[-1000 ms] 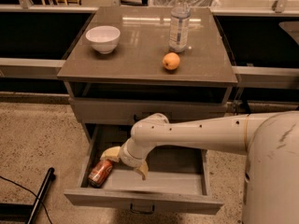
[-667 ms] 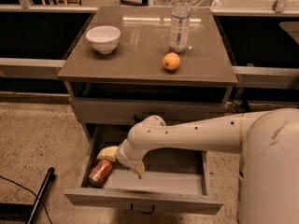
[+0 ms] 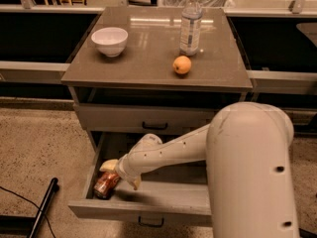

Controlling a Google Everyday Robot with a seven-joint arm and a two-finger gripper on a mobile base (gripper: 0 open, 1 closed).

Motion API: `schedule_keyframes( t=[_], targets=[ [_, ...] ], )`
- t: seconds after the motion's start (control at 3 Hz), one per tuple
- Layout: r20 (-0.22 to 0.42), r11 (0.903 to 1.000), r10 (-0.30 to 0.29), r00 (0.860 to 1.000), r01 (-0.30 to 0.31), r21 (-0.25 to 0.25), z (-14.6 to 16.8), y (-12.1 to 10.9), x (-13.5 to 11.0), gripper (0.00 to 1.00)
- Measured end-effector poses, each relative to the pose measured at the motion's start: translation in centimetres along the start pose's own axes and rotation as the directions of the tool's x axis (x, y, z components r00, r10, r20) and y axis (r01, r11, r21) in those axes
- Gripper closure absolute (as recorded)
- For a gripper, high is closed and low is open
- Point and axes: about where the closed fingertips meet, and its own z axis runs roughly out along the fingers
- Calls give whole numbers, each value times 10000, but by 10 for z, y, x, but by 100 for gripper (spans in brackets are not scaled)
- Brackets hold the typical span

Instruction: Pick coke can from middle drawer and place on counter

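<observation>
The coke can (image 3: 105, 184) lies on its side in the left front corner of the open middle drawer (image 3: 148, 208). My gripper (image 3: 121, 175) is down inside the drawer, right beside the can on its right. Its pale fingers are spread apart, one (image 3: 108, 165) above the can and the other to the can's right. They hold nothing. The counter (image 3: 148, 58) is the cabinet's grey-brown top, above the drawers. My arm reaches into the drawer from the lower right and hides much of the drawer floor.
On the counter stand a white bowl (image 3: 109, 40) at the back left, a clear water bottle (image 3: 190, 26) at the back right and an orange (image 3: 182, 64) in front of it. The upper drawer front (image 3: 148, 119) is shut. A black pole (image 3: 42, 207) lies on the floor at left.
My gripper has moved a little left and down toward the can. The can has not moved.
</observation>
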Motion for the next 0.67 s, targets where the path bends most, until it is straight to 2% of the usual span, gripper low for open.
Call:
schedule_keyframes(
  t=[0.33,0.67],
  targets=[
    [412,9990,386,9984,-395,213,38,-3,-1,19],
    [937,9990,348,9950,-374,257,70,-4,-5,35]
  ],
)
